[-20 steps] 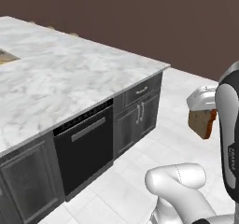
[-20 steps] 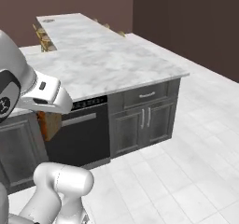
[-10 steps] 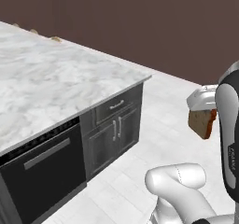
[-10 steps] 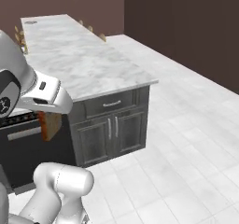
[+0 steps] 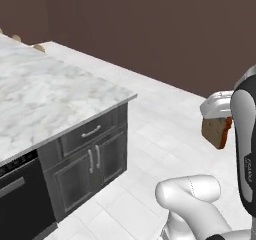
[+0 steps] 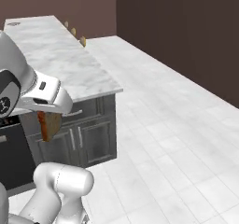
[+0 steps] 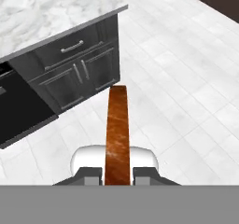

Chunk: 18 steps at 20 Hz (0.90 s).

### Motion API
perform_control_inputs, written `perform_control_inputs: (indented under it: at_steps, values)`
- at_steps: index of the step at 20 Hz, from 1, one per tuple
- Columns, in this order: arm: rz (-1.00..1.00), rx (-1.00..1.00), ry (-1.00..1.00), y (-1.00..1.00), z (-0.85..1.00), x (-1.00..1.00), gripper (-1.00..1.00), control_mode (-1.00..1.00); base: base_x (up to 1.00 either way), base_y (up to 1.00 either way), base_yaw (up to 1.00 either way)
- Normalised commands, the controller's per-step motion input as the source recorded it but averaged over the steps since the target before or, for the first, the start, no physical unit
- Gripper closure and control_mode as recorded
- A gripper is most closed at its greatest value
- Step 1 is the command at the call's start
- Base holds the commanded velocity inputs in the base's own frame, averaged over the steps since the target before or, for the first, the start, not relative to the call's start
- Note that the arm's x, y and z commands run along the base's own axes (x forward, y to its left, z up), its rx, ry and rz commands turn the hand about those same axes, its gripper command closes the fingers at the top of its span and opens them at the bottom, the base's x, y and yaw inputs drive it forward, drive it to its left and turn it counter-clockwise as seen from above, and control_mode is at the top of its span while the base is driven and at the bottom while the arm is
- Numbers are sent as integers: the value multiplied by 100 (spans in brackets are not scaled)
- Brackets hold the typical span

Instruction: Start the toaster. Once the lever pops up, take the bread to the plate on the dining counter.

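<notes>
The whole scene has been shifted in both base views since a second ago, so it is the base that has been driven along; the counter itself has not been moved. Less of the counter is seen now, and its corner has been brought closer. The bread has been kept in the same spot beside the arm all that time.

The bread (image 5: pixel 216 131) is held up in the air, off to the side of the counter (image 5: pixel 45 96) and well apart from it. It is a brown slice with a darker crust. In the left base view it is seen past the counter's corner, above the white tiled floor (image 5: pixel 170 114). In the right base view the bread (image 6: pixel 48 125) hangs under the white hand, in front of the dark cabinet doors (image 6: pixel 93 139) below the counter top.

In the hand view the bread (image 7: pixel 116 134) is seen edge-on, as a thin brown strip. It is pinched by the claw (image 7: pixel 117 173), with one dark fingertip (image 7: pixel 92 173) pressed on each side of it. The claw is pressed together on the slice.

Under the counter top a drawer with a silver handle (image 7: pixel 71 46) is seen, with two cabinet doors below it. Next to these, a black dishwasher front (image 5: pixel 20 194) is set into the counter. A dark brown wall (image 6: pixel 186 27) stands behind the floor, far from the counter.
</notes>
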Motion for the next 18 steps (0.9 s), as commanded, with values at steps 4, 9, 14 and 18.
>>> perform_control_inputs:
  at_steps: [4, 9, 14, 18]
  values:
    - [0, 0, 0, 0, 0, 0, 100, 100, 52, -100, 6]
    - [0, 0, 0, 0, 0, 0, 100, 100, 53, -100, 6]
    - [0, 0, 0, 0, 0, 0, 100, 100, 51, -100, 6]
    - [0, 0, 0, 0, 0, 0, 100, 100, 56, -97, 6]
